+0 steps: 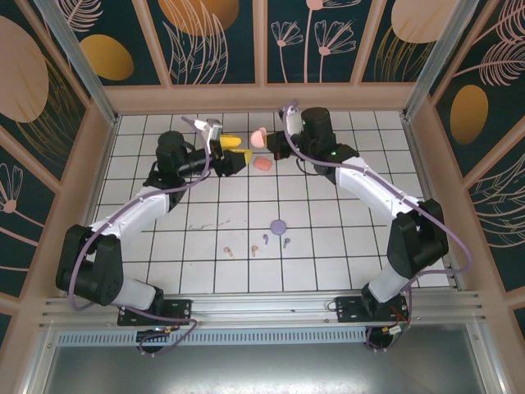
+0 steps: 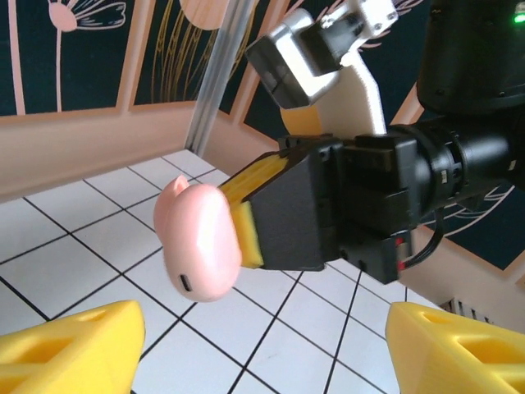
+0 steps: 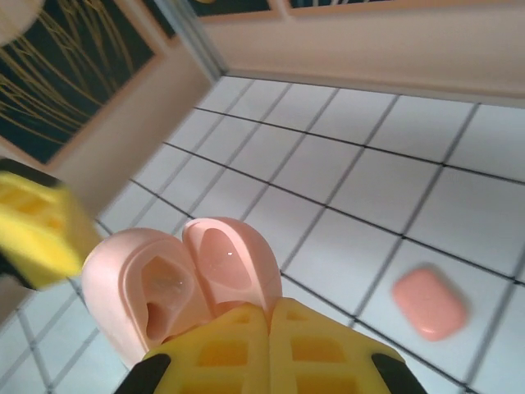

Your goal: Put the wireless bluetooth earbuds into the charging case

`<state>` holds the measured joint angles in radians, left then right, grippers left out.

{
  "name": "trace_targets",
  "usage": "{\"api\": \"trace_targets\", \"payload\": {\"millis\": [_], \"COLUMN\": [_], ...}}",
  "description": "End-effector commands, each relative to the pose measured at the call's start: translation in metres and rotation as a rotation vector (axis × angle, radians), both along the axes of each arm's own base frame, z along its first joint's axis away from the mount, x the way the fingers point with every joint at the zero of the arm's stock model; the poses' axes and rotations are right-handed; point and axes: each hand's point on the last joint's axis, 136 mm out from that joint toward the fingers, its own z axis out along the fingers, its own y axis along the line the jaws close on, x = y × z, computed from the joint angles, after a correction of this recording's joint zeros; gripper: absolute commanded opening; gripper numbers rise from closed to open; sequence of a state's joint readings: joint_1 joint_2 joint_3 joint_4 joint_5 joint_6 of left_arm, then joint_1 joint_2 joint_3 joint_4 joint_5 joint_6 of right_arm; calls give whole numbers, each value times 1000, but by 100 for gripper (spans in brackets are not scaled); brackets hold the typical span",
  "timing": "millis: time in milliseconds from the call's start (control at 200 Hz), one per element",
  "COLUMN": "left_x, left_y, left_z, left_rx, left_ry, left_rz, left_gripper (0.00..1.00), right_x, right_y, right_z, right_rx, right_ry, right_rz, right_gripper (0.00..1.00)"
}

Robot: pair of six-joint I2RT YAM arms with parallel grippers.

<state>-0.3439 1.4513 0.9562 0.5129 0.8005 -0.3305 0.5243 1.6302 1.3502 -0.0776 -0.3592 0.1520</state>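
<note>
White tiles (image 1: pixel 328 230); pink case (image 2: pixel 201 242) open, upright.

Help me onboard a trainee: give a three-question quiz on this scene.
1. True or false: the pink case held by the right gripper is open.
2. The left gripper is: A open; B shut on an earbud; C shut on the pink case.
3. What colour is the closed case lying on the table?
Key: 1 true; 2 A; 3 salmon-orange.
</note>
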Motion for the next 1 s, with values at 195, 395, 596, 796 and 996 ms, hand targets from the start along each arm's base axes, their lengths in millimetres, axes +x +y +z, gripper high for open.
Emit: {"api": "trace_targets", "payload": {"millis": [195, 395, 596, 796, 996], "left_x": [21, 30, 25, 17, 9], "left_y": [1, -7, -15, -18, -22], "left_z": [-13, -38, -65, -72, -64], "left_rx": [244, 356, 391, 380, 333], "left_ry": [30, 111, 203, 226, 223], "left_rz": [-45, -155, -293, -358, -414], "left_gripper": [81, 77, 62, 56, 55], "right_x": [12, 16, 13, 6, 1], "right_y": [-17, -19, -16, -7, -1], "right_z": [-21, -29, -39, -37, -33], "right_rx": [-364, -427, -433, -390, -364], "right_ry": [-67, -73, -64, -69, -79], "right_rz": [95, 149, 204, 254, 284], "right_gripper": [0, 0, 0, 0, 0]}}
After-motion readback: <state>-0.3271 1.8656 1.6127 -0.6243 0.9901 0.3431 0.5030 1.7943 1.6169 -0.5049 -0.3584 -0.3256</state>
